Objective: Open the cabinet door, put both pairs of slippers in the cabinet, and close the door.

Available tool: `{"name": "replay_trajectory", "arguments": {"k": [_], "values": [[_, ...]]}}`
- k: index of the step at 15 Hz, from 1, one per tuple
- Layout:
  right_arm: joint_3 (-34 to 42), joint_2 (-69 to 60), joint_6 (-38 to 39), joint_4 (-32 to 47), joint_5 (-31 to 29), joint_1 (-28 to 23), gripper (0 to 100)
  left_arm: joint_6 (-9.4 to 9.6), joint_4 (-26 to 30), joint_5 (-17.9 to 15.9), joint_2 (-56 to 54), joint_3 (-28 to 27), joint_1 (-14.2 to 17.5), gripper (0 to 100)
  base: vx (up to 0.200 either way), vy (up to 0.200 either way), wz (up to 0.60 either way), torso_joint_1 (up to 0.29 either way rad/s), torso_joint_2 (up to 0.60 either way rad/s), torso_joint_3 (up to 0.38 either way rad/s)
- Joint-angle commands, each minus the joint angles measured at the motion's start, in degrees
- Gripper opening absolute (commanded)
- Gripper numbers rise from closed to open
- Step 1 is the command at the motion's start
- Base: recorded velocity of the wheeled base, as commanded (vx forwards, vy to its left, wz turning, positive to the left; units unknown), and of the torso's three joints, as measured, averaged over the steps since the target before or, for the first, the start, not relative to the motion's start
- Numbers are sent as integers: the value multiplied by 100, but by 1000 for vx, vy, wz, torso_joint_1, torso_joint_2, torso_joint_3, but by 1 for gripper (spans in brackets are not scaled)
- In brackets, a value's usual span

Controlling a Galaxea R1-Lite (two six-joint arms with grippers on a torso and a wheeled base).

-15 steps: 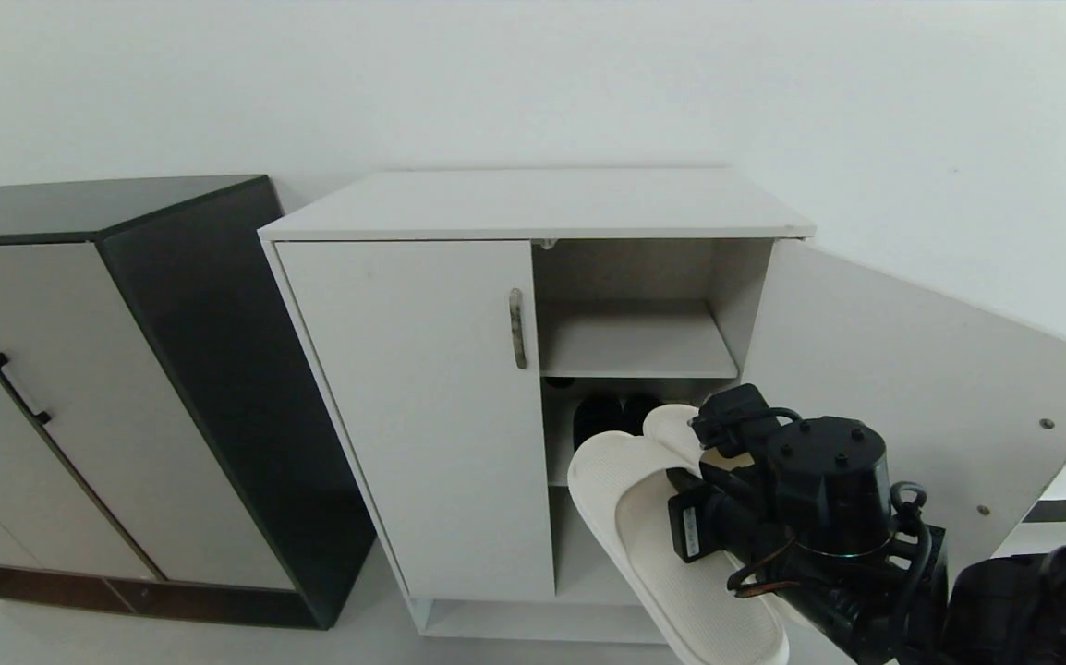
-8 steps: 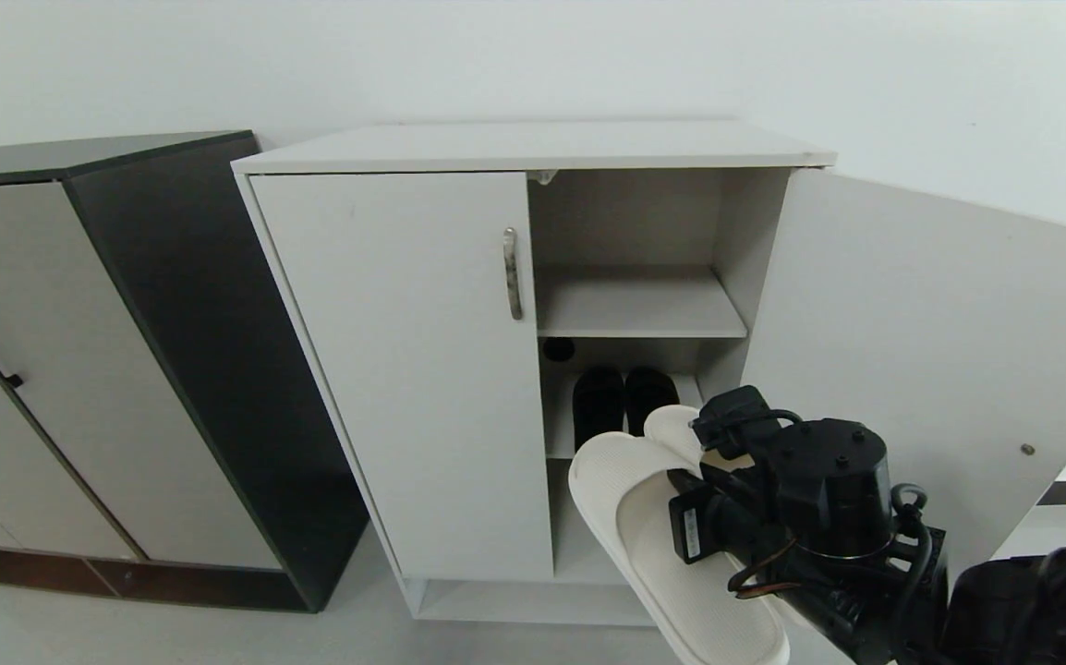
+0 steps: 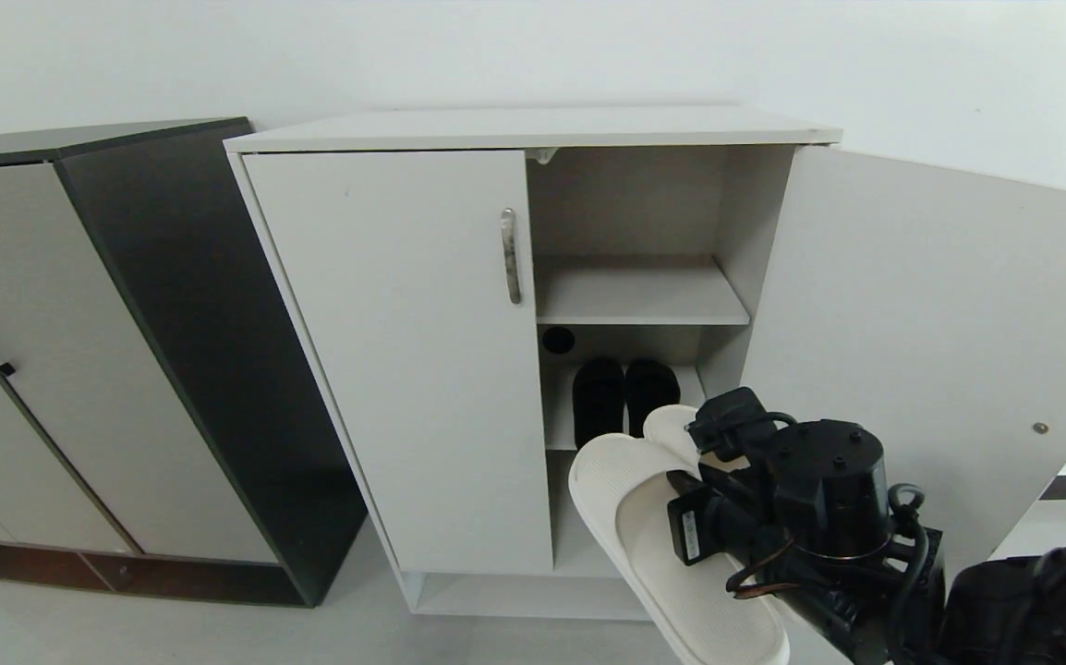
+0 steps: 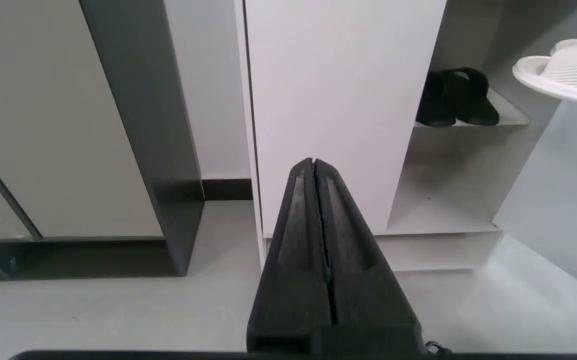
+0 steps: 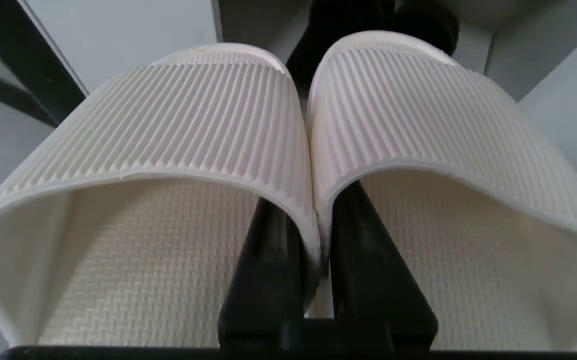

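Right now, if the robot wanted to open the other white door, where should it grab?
Probably the metal handle on the closed door, around its middle, coming from the front. The bar stands upright near the door's inner edge, so pinch it from its two sides. The left gripper is shut, so it must open first.

- My head camera looks down on the cabinet [image 3: 404, 369].
- My left wrist camera, low, faces its shelves.
- My right wrist camera sits against the white slippers [image 5: 198, 130]; all three views share the black slippers [image 3: 598, 402].
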Motion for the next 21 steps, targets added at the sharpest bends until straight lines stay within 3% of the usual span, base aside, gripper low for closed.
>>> {"name": "replay_trajectory", "arguments": {"k": [1, 3, 5, 7, 9, 12, 21], "values": [[-54, 60, -113, -103, -45, 22, 0, -1, 1, -2, 8, 0, -7, 0, 0, 0, 0, 0, 0, 0], [-678, 148, -77, 336, -739, 162, 0, 8, 1, -2, 8, 0, -7, 0, 0, 0, 0, 0, 0, 0], [-1548, 130, 336, 1575, -1284, 224, 0, 8, 1, -2, 8, 0, 2, 0, 0, 0, 0, 0, 0, 0], [-2823, 156, 1259, 3157, -1750, 329, 0, 17, 1, -2, 8, 0, 2, 0, 0, 0, 0, 0, 0, 0], [-3456, 165, 1408, 3861, -1987, 347, 0, 17, 1, -2, 8, 0, 2, 0, 0, 0, 0, 0, 0, 0], [-3913, 332, 1153, 3869, -1987, 312, 0, 17, 1, -2, 8, 0, 2, 0, 0, 0, 0, 0, 0, 0], [-3816, 394, 1065, 3535, -2066, 347, 0, 26, 1, -2, 8, 0, -7, 0, 0, 0, 0, 0, 0, 0]]}}
